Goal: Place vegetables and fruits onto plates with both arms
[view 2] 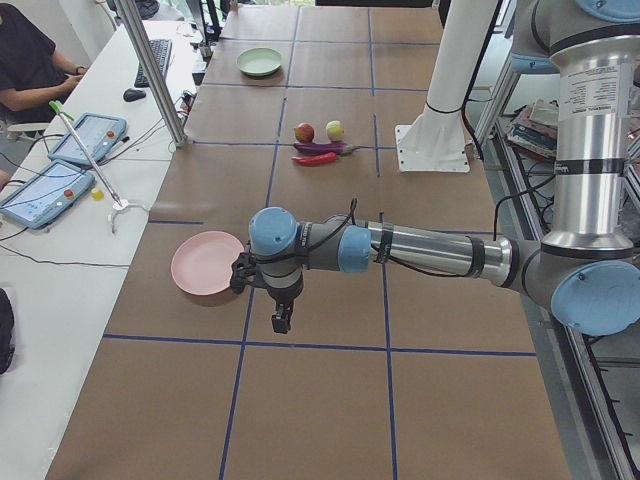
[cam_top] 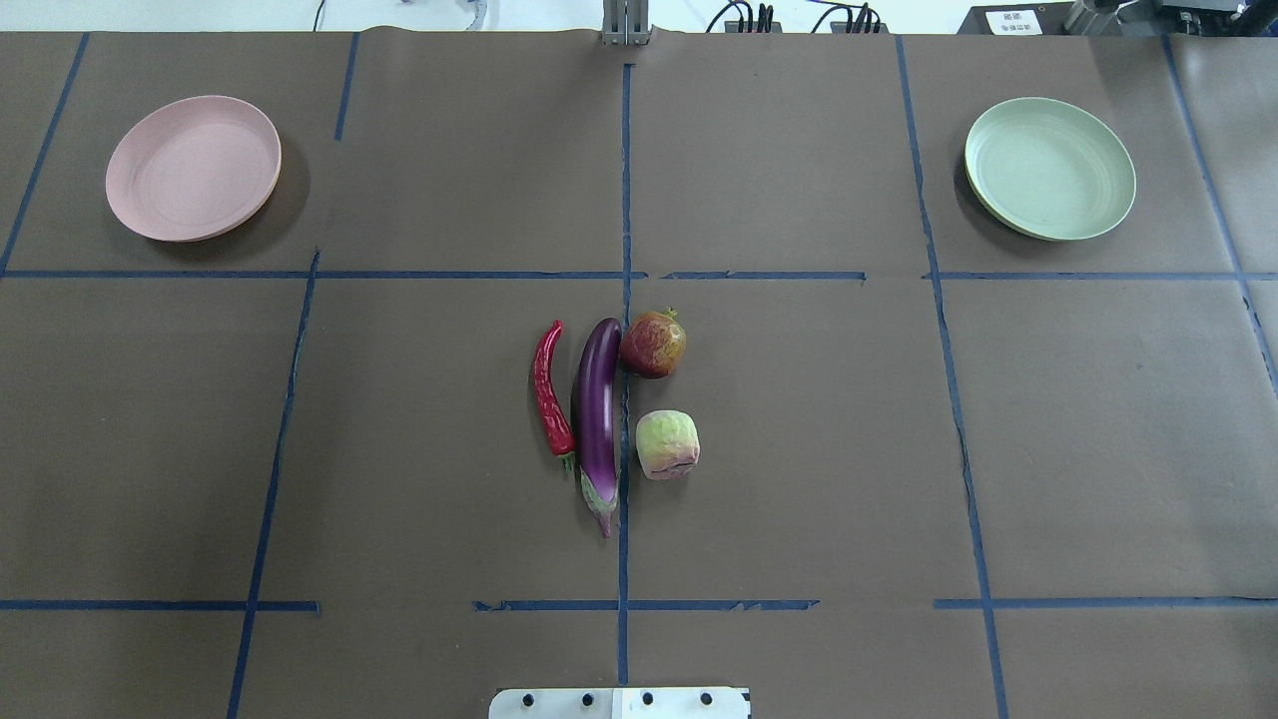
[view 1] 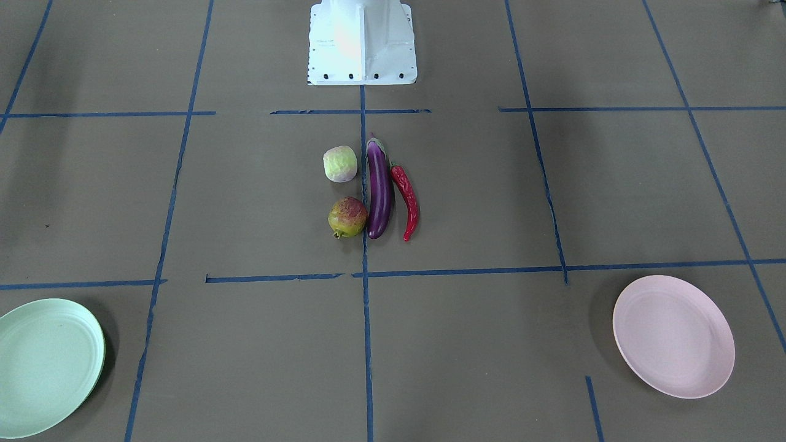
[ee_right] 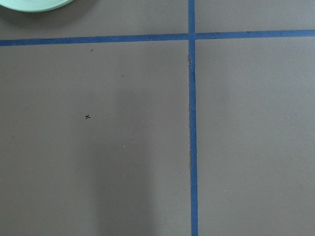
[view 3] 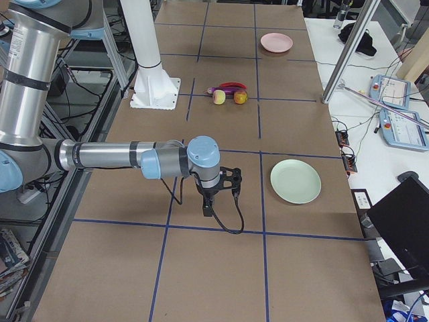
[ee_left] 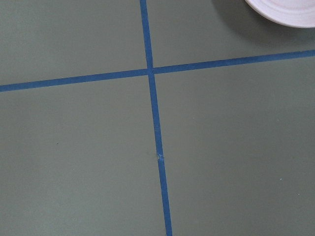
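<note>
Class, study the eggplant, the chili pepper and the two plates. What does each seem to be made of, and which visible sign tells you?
The eggplant: probably moulded plastic, glossy; bright highlights run along its purple skin. The chili pepper: likely the same, shiny red with sharp glints. The pink plate and mint green plate: matte, perhaps plastic or a fibre composite; dull surfaces, no glare.

At centre you see an eggplant [view 1: 379, 193], a chili [view 1: 407, 201] just beside it (perhaps touching) and a pale green fruit [view 1: 340, 164] and red-and-yellow fruit [view 1: 347, 217] on its other side. A mint plate [view 1: 46, 365] sits lower left, a pink plate [view 1: 673, 335] lower right.
</note>
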You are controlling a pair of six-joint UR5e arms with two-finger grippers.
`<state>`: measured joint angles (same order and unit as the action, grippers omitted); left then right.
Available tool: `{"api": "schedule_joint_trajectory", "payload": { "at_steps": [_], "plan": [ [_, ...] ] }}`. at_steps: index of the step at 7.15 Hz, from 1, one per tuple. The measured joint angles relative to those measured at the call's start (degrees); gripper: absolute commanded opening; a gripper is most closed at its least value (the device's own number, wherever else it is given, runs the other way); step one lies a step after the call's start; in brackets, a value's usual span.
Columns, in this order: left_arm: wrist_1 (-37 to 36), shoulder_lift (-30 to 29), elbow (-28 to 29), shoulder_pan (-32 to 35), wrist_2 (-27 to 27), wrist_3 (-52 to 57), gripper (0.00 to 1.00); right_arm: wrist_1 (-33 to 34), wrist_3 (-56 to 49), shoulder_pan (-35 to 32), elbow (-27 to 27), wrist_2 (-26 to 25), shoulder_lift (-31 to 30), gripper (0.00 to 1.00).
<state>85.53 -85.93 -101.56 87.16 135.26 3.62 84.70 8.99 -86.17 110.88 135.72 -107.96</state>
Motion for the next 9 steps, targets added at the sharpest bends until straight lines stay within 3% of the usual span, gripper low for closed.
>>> {"api": "schedule_joint_trajectory", "payload": {
  "at_steps": [5,9],
  "plan": [
    [0.12,0.01,-1.89,-0.03,0.09,0.25,1.0,0.0,6.1,11.45,-0.03,-0.29,11.15,1.0],
    [1.32,-0.05,-1.9,-0.06,0.09,0.19,1.0,-0.06,25.96,21.59,-0.72,-2.02,26.5,1.0]
  ]
}}
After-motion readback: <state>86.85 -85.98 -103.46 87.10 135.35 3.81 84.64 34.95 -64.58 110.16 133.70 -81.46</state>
